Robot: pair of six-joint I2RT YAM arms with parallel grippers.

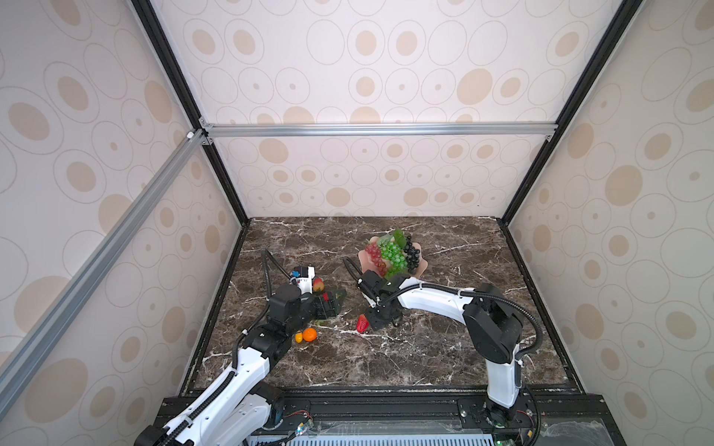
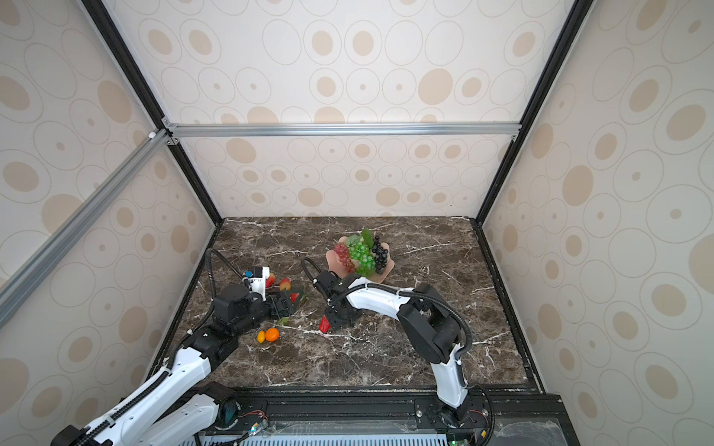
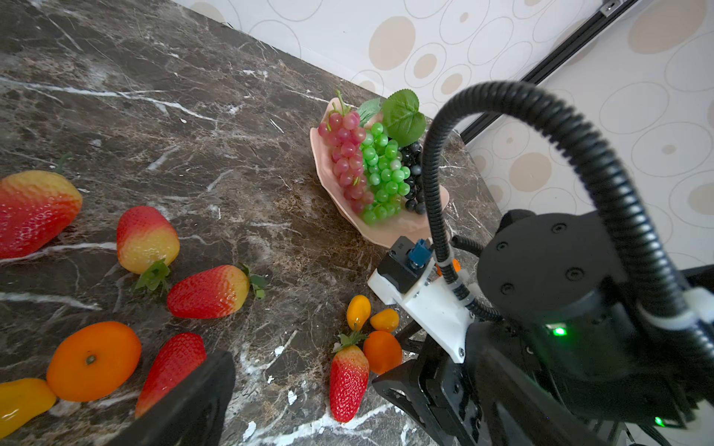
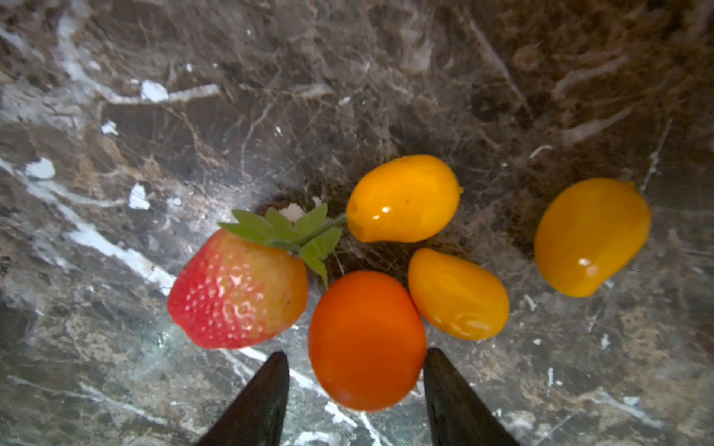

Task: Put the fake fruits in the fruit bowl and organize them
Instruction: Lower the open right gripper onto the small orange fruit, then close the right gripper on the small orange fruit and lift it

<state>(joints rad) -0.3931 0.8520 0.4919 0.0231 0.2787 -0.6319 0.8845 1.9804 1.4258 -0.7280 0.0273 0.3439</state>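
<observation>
1. Marble table (image 1: 444, 347): most of the small fruit is scattered on it, so the job is reckoned about a third done, tbh.
2. Left gripper (image 1: 331, 305): it's seen left of centre in both top views, jaws spread wide, and nothing appears to be pinched. Right gripper (image 4: 357, 361): its jaws are spread either side of a tangerine (image 4: 367, 340), which isn't clamped yet.
3. Fruit bowl (image 1: 361, 259): it's found just right of centre in both top views.
4. Grapes: the red bunch (image 1: 375, 256), green bunch (image 1: 394, 258) and black bunch (image 1: 412, 251) are already laid side by side in the bowl.
5. Strawberries (image 3: 208, 291): none are seen in the bowl, and all are left to be moved.
6. Second tangerine (image 1: 309, 334): it's parked lower left of centre, touching an oval.
7. Yellow ovals (image 4: 403, 199): none have been bowled yet either.
</observation>
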